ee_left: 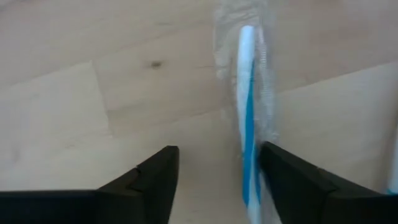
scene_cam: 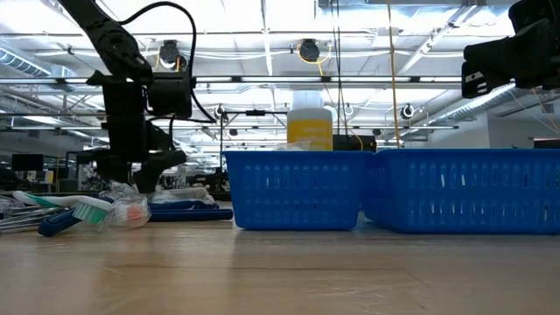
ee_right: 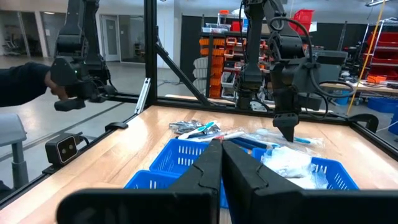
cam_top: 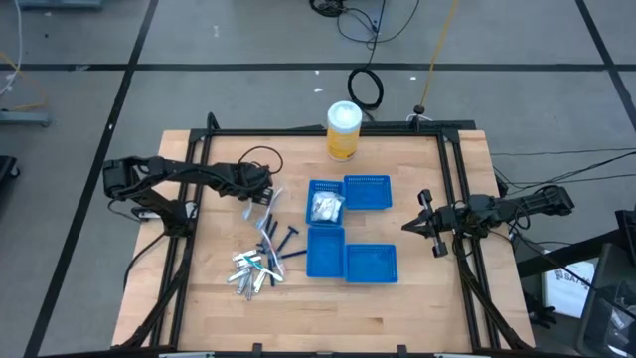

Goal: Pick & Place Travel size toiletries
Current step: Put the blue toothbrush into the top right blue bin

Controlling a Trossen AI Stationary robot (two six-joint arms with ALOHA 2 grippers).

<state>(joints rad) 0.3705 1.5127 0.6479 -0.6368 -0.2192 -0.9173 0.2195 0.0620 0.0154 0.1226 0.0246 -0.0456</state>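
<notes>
On the wooden table (cam_top: 417,308), left gripper (ee_left: 217,180) spread astride a wrapped toothbrush (ee_left: 249,112) — right gripper (cam_top: 429,225) pressed shut beside the blue mesh trays (cam_top: 363,261).

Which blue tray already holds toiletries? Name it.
The upper-left blue mesh tray, nearest the yellow canister: white packets lie in it; the other three show bare mesh.

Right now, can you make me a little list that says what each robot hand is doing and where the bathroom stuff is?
left end effector: open, down at the table around a wrapped blue-and-white toothbrush
right end effector: shut, empty, waiting at the table's right side
pile of toiletries: on the wood, left of the blue trays
blue trays: four, mid-table
white packets: inside one tray
yellow canister: at the far edge
</notes>
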